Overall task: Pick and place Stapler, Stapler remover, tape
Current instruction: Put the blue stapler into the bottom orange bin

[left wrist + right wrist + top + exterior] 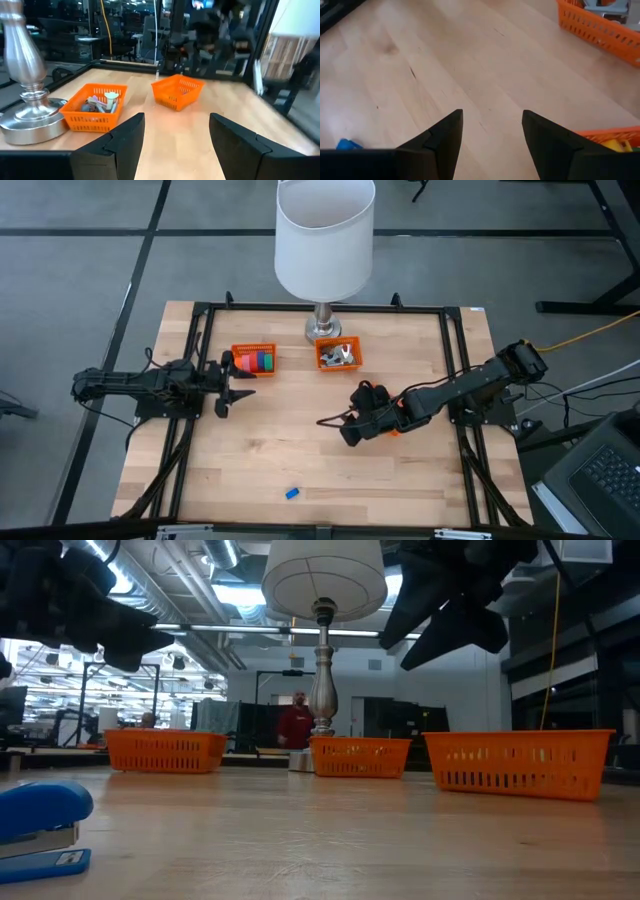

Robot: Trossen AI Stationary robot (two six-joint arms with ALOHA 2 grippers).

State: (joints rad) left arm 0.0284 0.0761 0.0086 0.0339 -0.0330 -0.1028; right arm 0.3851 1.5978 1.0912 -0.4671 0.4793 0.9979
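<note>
blue stapler [292,493] is lying alone on the table [260,450], well apart from the right gripper [322,422], which is hovering released and empty over mid-table, while the left gripper [248,385], also spread and empty, is sitting just beside the basket [252,359] holding the tape [262,361].

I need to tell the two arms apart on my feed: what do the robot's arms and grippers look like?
Both arms are black, jointed and slim, with dark cables looped alongside them. The left arm ends in the left gripper, the right arm in the right gripper. Each gripper has two flat, matte black fingers with angular, tapering tips. No markings show. A yellow cable trails off behind the right arm's base.
</note>
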